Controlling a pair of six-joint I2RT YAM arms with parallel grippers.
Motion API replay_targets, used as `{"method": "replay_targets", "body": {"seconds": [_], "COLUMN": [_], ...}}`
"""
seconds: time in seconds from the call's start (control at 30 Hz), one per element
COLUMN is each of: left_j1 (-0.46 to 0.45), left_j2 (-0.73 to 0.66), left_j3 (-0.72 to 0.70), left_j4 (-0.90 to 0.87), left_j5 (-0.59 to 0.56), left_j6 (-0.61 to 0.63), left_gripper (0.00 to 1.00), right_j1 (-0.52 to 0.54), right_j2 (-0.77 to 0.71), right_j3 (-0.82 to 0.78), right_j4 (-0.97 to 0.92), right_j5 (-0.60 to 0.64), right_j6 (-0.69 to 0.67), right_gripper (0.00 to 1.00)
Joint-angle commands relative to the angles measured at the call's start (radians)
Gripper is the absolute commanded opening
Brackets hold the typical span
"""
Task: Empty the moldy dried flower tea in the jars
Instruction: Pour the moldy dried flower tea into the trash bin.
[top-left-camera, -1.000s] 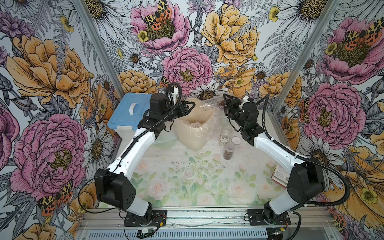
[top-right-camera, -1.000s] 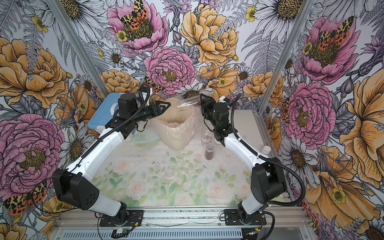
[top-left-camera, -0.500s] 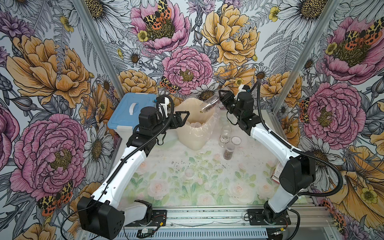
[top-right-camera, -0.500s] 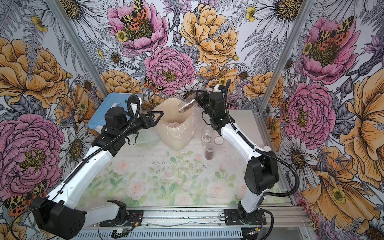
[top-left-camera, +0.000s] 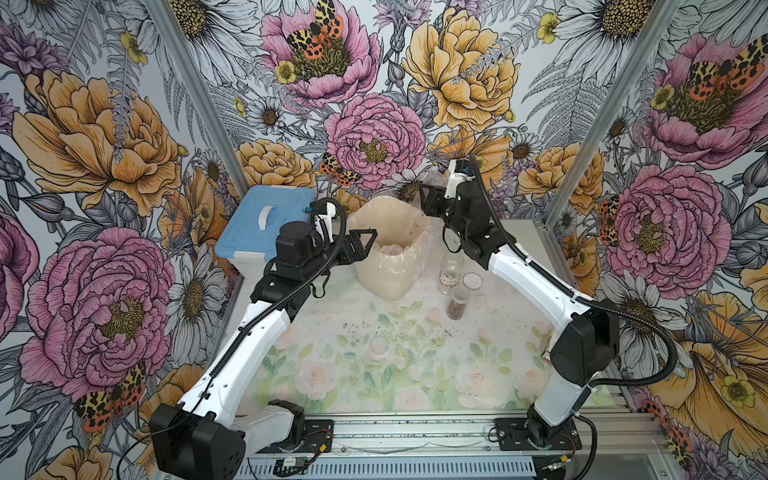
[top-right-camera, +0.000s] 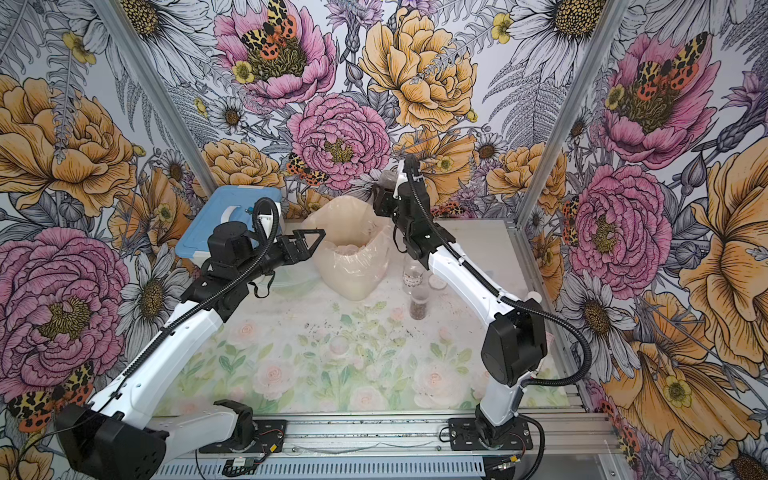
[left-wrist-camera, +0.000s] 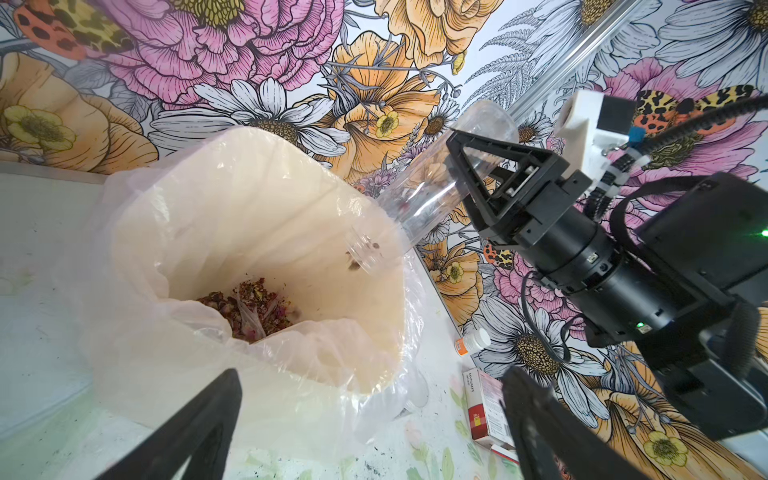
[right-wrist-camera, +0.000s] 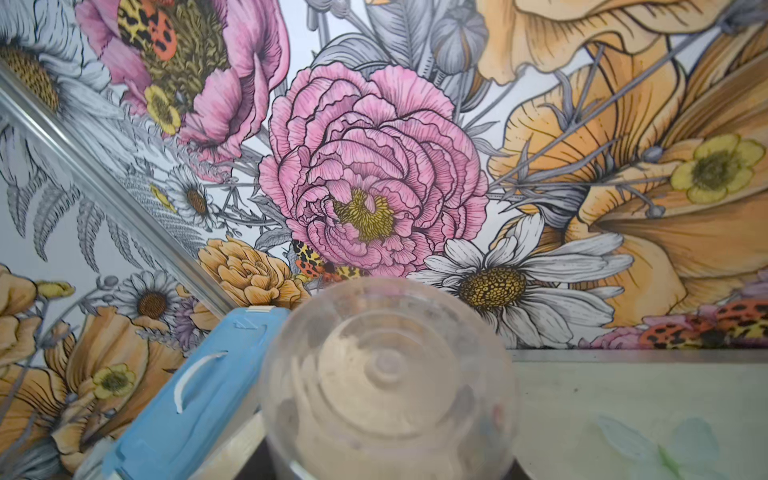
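In bin (left-wrist-camera: 291, 187): dried flower tea (left-wrist-camera: 249, 307); tilted jar (left-wrist-camera: 428, 191) nearly empty.

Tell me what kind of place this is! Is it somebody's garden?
Probably a robot test booth, not a garden. The flowers are just wallpaper between metal posts, the left arm and right arm are bolted to a rail, and the table holds a bin and jars.

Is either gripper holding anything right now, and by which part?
The right gripper holds a clear jar by its side wall, near the base end. The left gripper is open, empty.
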Motion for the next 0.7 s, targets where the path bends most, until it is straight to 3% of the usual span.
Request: {"method": "replay_targets", "body": {"seconds": [0.0,0.23,0.37,0.5,0.57,0.67], "left_j1": [0.011,0.012,0.011,0.011,0.012,0.012], "left_j2": [-0.018,-0.023,-0.023,-0.019,-0.016,-0.017], "left_j3": [-0.018,-0.027,-0.031,-0.034,-0.033,-0.034], "left_j4": [0.023,0.03,0.034,0.042,0.044,0.045], "left_j5": [-0.031,-0.042,-0.044,-0.04,-0.039,-0.039], "left_j6": [0.017,0.017,0.016,0.012,0.011,0.01], "left_gripper": [0.98,0.99,0.99,0.99,0.99,0.99], "right_j1": [0.053,0.123,0.103,0.06,0.088,0.158], "right_j2": [0.031,0.063,0.044,0.026,0.041,0.078], "right_j3": [0.044,0.073,0.076,0.075,0.093,0.12], "right_j4": [-0.006,-0.007,-0.007,-0.007,-0.011,-0.027], "right_j5": [0.081,0.194,0.219,0.097,0.096,0.198], "right_j6": [-0.276,-0.515,-0.419,-0.213,-0.267,-0.438], "right_gripper": [0.25,0.23,0.21,0.19,0.18,0.18]}}
